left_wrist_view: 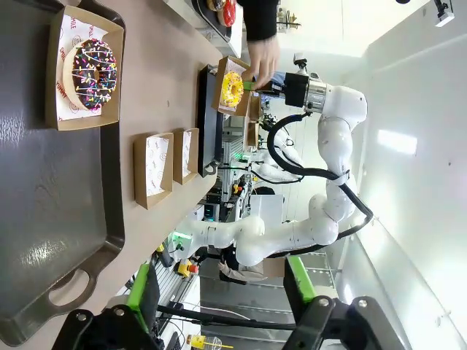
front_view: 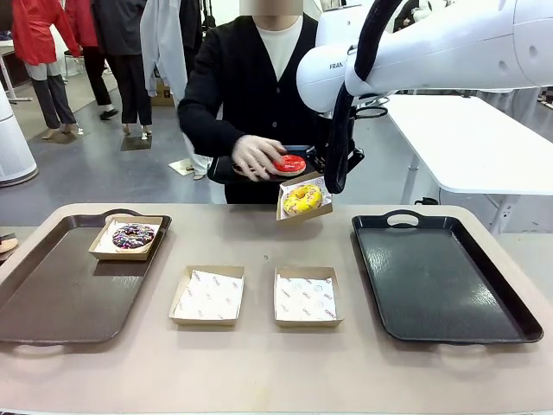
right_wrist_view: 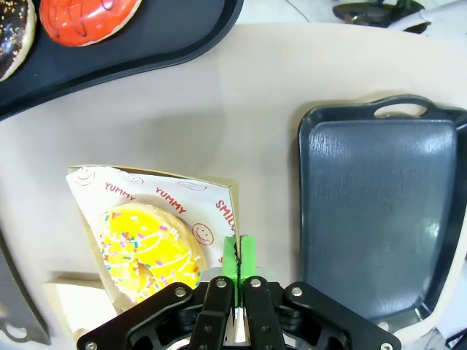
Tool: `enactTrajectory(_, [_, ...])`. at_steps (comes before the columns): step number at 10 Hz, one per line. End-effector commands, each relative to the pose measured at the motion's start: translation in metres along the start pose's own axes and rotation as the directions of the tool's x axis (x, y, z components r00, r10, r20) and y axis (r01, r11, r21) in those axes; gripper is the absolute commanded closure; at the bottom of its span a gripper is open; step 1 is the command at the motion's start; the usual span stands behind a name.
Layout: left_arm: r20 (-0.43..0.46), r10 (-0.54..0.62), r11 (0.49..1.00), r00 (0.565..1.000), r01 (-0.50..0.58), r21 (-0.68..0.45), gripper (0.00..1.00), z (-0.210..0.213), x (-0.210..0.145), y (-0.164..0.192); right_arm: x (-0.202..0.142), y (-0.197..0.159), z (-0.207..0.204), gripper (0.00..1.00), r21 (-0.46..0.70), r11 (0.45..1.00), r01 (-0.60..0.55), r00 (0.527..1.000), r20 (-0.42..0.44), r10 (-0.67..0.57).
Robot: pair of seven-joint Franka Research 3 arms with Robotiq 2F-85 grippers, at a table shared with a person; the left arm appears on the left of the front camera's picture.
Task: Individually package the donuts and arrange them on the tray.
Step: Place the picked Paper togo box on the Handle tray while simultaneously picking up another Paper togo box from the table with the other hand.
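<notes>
Mid-air, right pincer tight on box

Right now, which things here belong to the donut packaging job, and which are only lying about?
Job: yellow donut in its box, held by the right gripper; red donut; sprinkled donut; two empty boxes; brown tray; black tray.
Lying about: white side table; white round object on the floor.

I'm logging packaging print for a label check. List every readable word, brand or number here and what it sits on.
"YUMMY": red, twice, on the white paper liner of the brown cardboard box with the yellow-iced ring donut.
"SMIL", cut off: same liner.
"FRAN", cut off: white right robot arm.
Liners in the two empty boxes: print too small to read.
</notes>
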State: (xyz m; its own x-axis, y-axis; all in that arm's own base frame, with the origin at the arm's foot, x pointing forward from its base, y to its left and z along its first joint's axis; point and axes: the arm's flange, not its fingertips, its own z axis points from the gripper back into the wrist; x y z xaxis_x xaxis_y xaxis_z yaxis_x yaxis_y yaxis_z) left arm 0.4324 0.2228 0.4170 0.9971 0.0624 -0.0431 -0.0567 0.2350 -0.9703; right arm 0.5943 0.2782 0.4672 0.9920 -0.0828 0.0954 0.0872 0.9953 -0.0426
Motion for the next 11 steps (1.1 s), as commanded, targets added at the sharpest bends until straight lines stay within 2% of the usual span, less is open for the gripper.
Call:
enactTrajectory(1, [0.001, -0.002, 1.0, 1.0, 0.002, 0.006, 0.1, -0.0006, -0.0037, -0.0024, -0.0004, -0.0019, 0.0003, 1.0, 0.002, 1.0, 0.002, 1.0, 0.005, -0.002])
enactTrajectory(11, [0.001, -0.002, 1.0, 1.0, 0.002, 0.006, 0.1, -0.0006, -0.0037, -0.0024, -0.0004, -0.0019, 0.0003, 1.0, 0.002, 1.0, 0.002, 1.0, 0.005, -0.002])
